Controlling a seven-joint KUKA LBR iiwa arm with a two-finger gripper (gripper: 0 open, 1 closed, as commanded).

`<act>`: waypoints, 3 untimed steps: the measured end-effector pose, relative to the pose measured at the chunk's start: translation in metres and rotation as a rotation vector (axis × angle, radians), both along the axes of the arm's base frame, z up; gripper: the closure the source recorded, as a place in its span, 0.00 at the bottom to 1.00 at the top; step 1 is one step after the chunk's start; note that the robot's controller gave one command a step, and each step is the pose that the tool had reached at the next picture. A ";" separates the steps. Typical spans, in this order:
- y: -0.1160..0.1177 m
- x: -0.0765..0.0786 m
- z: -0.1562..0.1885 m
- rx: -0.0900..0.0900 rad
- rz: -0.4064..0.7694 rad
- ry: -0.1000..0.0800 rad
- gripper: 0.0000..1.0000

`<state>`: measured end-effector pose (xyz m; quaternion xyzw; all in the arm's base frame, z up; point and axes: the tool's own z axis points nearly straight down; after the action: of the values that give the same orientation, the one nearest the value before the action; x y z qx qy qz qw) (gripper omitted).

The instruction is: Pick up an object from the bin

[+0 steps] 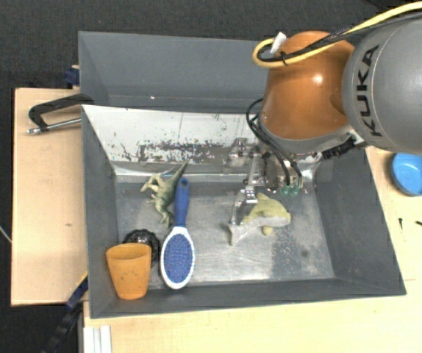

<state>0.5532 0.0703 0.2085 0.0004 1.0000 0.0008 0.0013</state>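
**Gripper (pixel 259 201) low over a pale yellow-green toy animal (pixel 271 212), right of the middle of the bin (pixel 196 61) floor.**
I cannot tell whether the gripper is open or closed, or whether it has hold of anything. The toy lies flat and looks uneven, so a grasp away from its middle may let it slip out.

A scuffed, shiny grey metal bin (pixel 99 197) holds a matt orange plastic cup (pixel 129 271) and a smooth blue plastic brush (pixel 177 259).

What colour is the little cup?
Orange; the cup shows best in the camera view.
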 end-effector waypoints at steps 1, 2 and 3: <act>0.060 0.016 -0.135 -0.016 -0.029 -0.007 0.00; 0.097 0.046 -0.097 -0.012 0.041 0.000 0.00; 0.107 0.026 -0.113 -0.019 0.131 -0.008 0.00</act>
<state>0.5791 0.1774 0.0953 -0.0652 0.9978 -0.0086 0.0052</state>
